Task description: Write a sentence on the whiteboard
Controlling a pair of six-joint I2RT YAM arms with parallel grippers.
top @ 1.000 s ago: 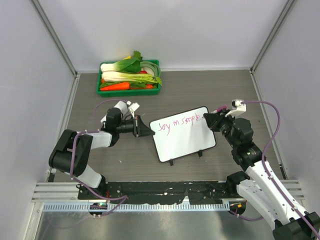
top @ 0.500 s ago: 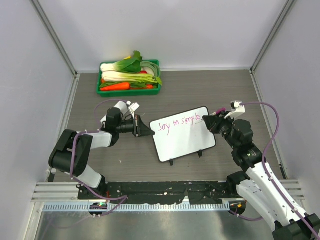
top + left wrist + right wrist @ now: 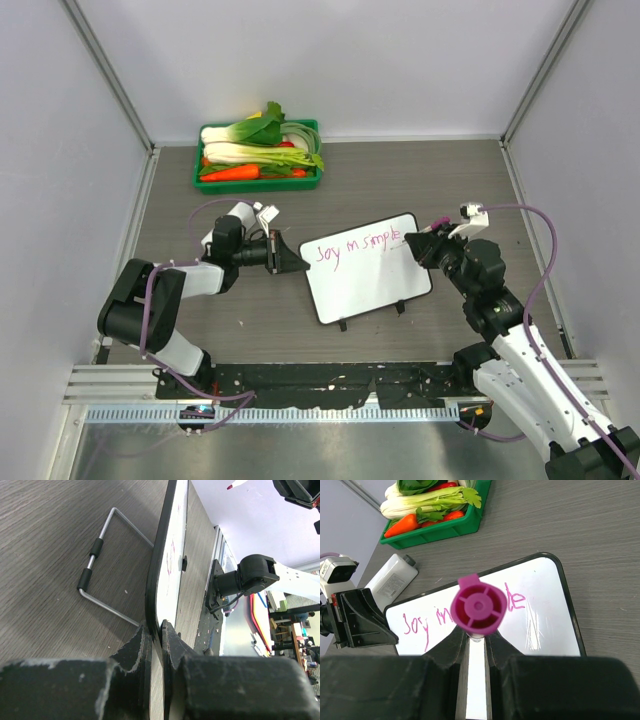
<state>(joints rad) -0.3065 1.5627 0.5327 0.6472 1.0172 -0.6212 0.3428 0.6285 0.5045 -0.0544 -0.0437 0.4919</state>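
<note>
The whiteboard (image 3: pixel 370 275) stands tilted on its wire stand in the table's middle, with the pink sentence (image 3: pixel 355 246) "Joy in simple" along its top. My left gripper (image 3: pixel 290 259) is shut on the whiteboard's left edge; in the left wrist view the board's dark edge (image 3: pixel 161 570) runs between the fingers, my left gripper (image 3: pixel 157 630) clamped on it. My right gripper (image 3: pixel 424 243) is shut on a pink marker (image 3: pixel 479 608) at the board's upper right corner. In the right wrist view the marker's magenta end covers part of the sentence (image 3: pixel 427 620) on the whiteboard (image 3: pixel 540 630).
A green tray (image 3: pixel 258 180) of vegetables sits at the back left, also in the right wrist view (image 3: pixel 445 527). A white bottle-like object (image 3: pixel 392 580) lies near the left gripper. The wire stand (image 3: pixel 100 560) rests on the wooden table. Grey walls enclose the table.
My right gripper has shifted slightly down at the board's upper right corner with the marker. The left arm and whiteboard have not moved.
</note>
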